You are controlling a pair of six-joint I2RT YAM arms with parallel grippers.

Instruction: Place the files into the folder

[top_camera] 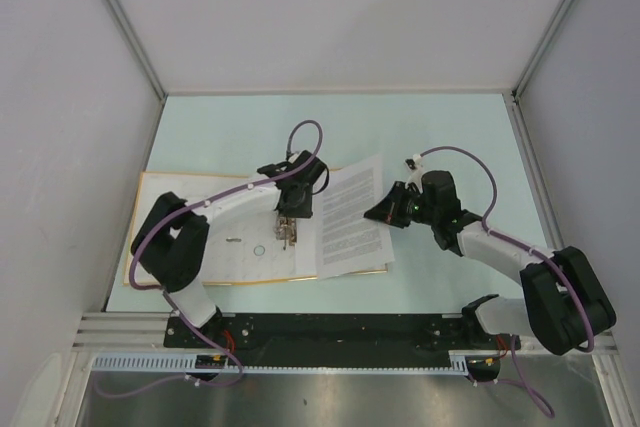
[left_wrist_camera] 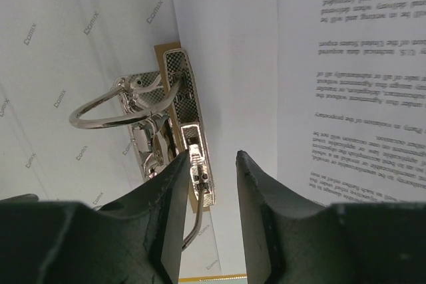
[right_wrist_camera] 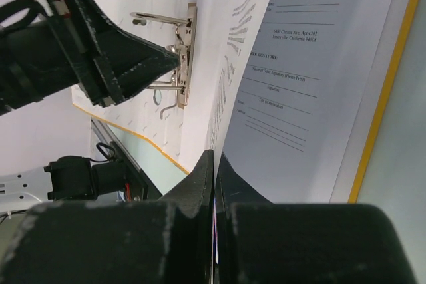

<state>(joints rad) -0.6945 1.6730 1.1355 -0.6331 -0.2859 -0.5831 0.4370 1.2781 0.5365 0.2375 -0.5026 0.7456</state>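
The folder [top_camera: 146, 209] lies open on the table, orange-yellow at its rim and whitish inside. Its metal ring clip [top_camera: 287, 232] stands at the spine, with one ring arched to the left in the left wrist view [left_wrist_camera: 100, 114]. The files [top_camera: 350, 215] lie on the folder's right half, their right edge lifted. My left gripper [left_wrist_camera: 212, 187] is open just above the clip, its jaws on either side of the clip's lever [left_wrist_camera: 193, 221]. My right gripper [right_wrist_camera: 214, 164] is shut on the raised edge of the files [right_wrist_camera: 239, 51]. A printed sheet [right_wrist_camera: 299, 98] lies flat beneath.
Two small metal rivets [top_camera: 232, 240] sit on the folder's left half. The folder's yellow edge [right_wrist_camera: 387, 91] borders pale green table [top_camera: 450, 137]. White walls enclose the table on three sides. A black rail [top_camera: 330, 327] holds the arm bases at the near edge.
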